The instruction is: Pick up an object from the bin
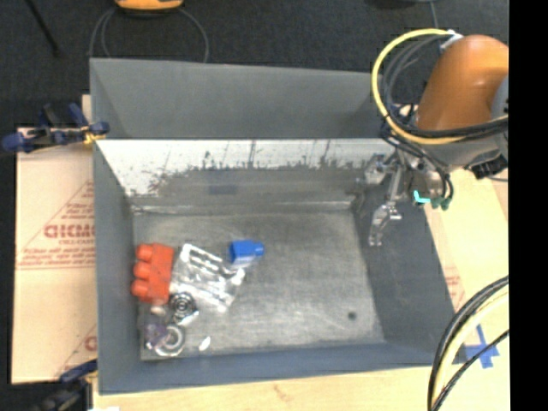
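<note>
Whether the gripper (378,226) is open or closed cannot be told from this angle, and no object can be made out in it. It hangs at the right side of the bin (257,101), near the back right corner, where the floor meets the sloping right wall. Below it the floor is bare grey metal. Above the gripper the wrist carries an orange cover (462,80), with yellow and black cables (396,58) looped around it, and the arm comes in over the bin's right rim.

The objects all lie well apart from the gripper, in the front left part of the floor. Nearest to it is a small blue block (247,250), which touches the top corner of a clear packet (205,276) with white print. Just left of the packet, touching it, lies a red block (152,272) with rounded studs down its left side. In front of those two, in the front left corner, is a small heap of metal rings (169,322) and dark bits; what each one is cannot be told.
</note>
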`<move>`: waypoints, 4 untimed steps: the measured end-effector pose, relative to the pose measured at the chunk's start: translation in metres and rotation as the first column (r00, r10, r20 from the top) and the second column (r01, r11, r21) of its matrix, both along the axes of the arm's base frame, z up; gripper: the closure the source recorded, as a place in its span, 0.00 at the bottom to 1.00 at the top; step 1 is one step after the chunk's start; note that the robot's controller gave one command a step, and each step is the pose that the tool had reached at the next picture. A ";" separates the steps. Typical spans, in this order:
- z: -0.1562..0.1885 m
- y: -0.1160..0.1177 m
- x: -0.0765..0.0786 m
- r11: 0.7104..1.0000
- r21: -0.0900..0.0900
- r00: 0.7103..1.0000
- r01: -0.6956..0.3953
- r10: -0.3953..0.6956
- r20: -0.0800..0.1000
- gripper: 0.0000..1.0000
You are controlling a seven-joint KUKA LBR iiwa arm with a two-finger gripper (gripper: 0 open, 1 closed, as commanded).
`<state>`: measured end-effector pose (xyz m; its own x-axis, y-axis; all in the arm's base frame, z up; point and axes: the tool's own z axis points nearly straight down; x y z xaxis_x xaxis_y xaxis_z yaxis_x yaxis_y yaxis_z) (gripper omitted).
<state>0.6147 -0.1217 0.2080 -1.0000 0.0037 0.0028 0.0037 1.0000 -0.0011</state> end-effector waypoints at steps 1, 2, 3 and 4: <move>-0.112 0.073 0.017 0.992 0.003 0.992 -0.128 0.128 0.000 0.00; -0.132 0.112 -0.002 0.974 -0.003 0.974 -0.228 0.228 0.012 0.00; -0.132 0.174 0.010 0.928 -0.007 0.928 -0.372 0.372 0.018 0.00; -0.131 0.173 0.011 0.929 -0.006 0.929 -0.370 0.370 0.021 1.00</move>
<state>0.6254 0.0517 0.0771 -0.9302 -0.3666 -0.0184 -0.3665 0.9304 -0.0070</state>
